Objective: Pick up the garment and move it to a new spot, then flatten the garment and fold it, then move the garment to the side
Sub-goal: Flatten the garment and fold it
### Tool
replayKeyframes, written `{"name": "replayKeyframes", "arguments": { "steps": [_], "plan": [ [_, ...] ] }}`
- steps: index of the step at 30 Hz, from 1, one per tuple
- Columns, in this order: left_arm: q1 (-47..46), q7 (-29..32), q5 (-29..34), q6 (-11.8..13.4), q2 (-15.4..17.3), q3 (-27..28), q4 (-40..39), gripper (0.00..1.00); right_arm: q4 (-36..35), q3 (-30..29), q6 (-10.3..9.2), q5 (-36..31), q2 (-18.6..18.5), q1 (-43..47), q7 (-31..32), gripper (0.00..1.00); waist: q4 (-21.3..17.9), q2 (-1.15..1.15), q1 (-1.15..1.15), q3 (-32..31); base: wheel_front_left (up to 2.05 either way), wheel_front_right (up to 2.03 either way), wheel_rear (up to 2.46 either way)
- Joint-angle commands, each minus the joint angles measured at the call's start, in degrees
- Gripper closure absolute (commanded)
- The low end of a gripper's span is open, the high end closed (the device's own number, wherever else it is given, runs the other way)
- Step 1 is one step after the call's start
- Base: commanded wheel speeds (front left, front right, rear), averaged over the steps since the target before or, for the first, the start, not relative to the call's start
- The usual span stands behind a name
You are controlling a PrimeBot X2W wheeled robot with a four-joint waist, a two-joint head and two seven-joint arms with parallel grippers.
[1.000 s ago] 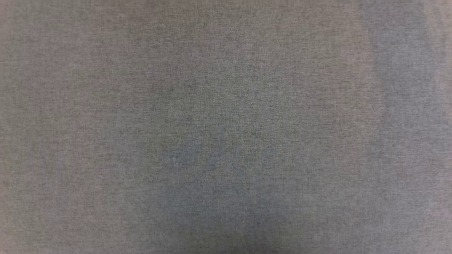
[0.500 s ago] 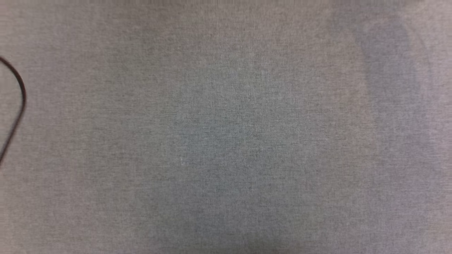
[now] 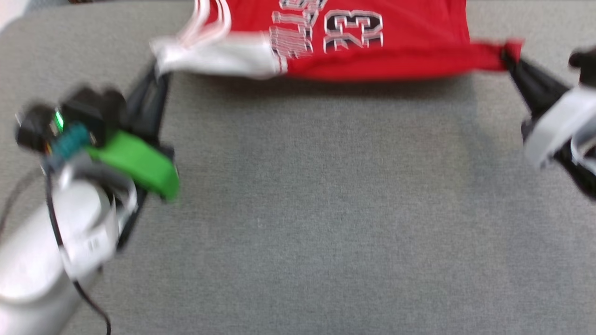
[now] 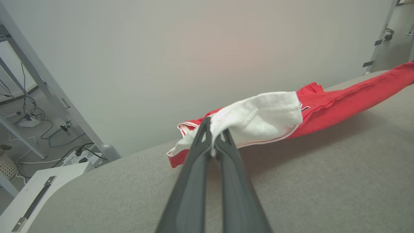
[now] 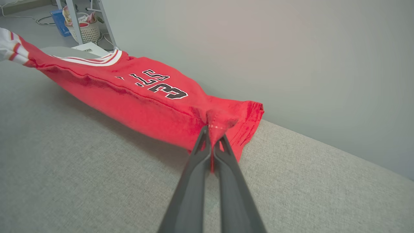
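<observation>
Here, a red basketball-style T-shirt (image 3: 372, 46) with white short sleeves and black, white-outlined lettering is stretched sideways along the far edge of a counter (image 3: 302, 209) covered in grey woven fabric. The left pincer (image 3: 157, 77) has its two long dark fingers pressed together on the white sleeve end. The right pincer (image 3: 508, 55) is likewise clamped on a bunch of red cloth at the shirt's other end. The shirt's near edge is raised off the counter, and a soft shadow lies under it. A bright green part (image 3: 139, 163) sits on the left wrist.

In the left wrist view, the left pincer (image 4: 212, 137) pinches the white sleeve, and a plain pale grey wall (image 4: 194, 48) rises just behind the counter's far edge. Past the counter's rounded corner stand slanted grey metal frame legs (image 4: 48, 87), with loose cables (image 4: 32, 119) on the floor and a white cabinet (image 4: 38, 191) bearing a metal handle.

In the right wrist view, the right pincer (image 5: 212, 137) holds the red cloth. A white woven basket (image 5: 85, 30) and a blue box (image 5: 59, 17) sit on the floor beyond.
</observation>
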Motion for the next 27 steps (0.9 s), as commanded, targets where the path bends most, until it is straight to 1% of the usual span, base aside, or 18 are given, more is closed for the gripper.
{"name": "replayKeyframes", "arguments": {
  "steps": [1, 4, 8, 12, 15, 18, 19, 24, 27],
  "plan": [
    [4.11, 0.59, -1.01, 1.76, 1.31, -0.34, -2.27, 1.0, -1.36, 0.22, -0.05, 1.06, -0.65, 2.92, -0.21, 1.0, 1.48, 0.0, 0.01, -5.52, 0.0, 0.0, 0.0],
    [12.35, 2.22, -2.57, 4.68, 3.0, -2.22, -7.1, 1.0, -4.57, 1.33, -0.05, 2.91, -2.65, 9.18, 0.36, 1.0, 1.74, 0.0, 0.01, -7.81, 0.0, 0.0, 0.0],
    [21.54, 2.88, -5.94, 7.65, 4.86, -3.19, -10.89, 1.0, -6.62, 2.7, -0.05, 2.7, -5.38, 15.68, 1.19, 1.0, 1.8, 0.0, 0.01, -10.32, 0.0, 0.0, 0.0],
    [29.47, 2.99, -10.58, 8.27, 5.53, -4.23, -12.88, 1.0, -7.91, 3.06, -0.05, 4.31, -6.94, 22.3, 1.78, 1.0, 2.17, 0.0, 0.01, -12.36, 0.0, 0.0, 0.0],
    [33.87, 3.49, -13.08, 7.87, 5.99, -5.51, -13.52, 1.0, -9.06, 2.98, -0.05, 5.67, -7.99, 26.95, 2.02, 1.0, 2.41, 0.0, 0.01, -13.58, 0.0, 0.0, 0.0],
    [37.6, 4.11, -15.72, 6.41, 6.48, -6.9, -14.12, 1.0, -9.94, 2.35, -0.05, 6.68, -9.06, 31.26, 2.26, 1.0, 2.51, 0.0, 0.01, -14.57, 0.0, 0.0, 0.0],
    [39.41, 4.79, -16.75, 5.93, 6.72, -7.91, -13.99, 1.0, -10.92, 1.76, -0.05, 7.87, -9.54, 33.96, 2.72, 1.0, 2.51, 0.0, 0.01, -15.11, 0.0, 0.0, 0.0],
    [43.15, 7.28, -20.67, 4.25, 6.18, -10.2, -13.7, 1.0, -13.76, 0.42, -0.05, 9.29, -11.19, 39.69, 5.05, 1.0, 2.22, 0.0, 0.01, -15.88, 0.0, 0.0, 0.0],
    [43.94, 8.43, -21.8, 4.18, 6.63, -10.58, -13.65, 1.0, -15.21, -0.9, -0.05, 10.72, -11.97, 42.55, 6.67, 1.0, 2.2, 0.0, 0.01, -16.23, 0.0, 0.0, 0.0]
  ]
}}
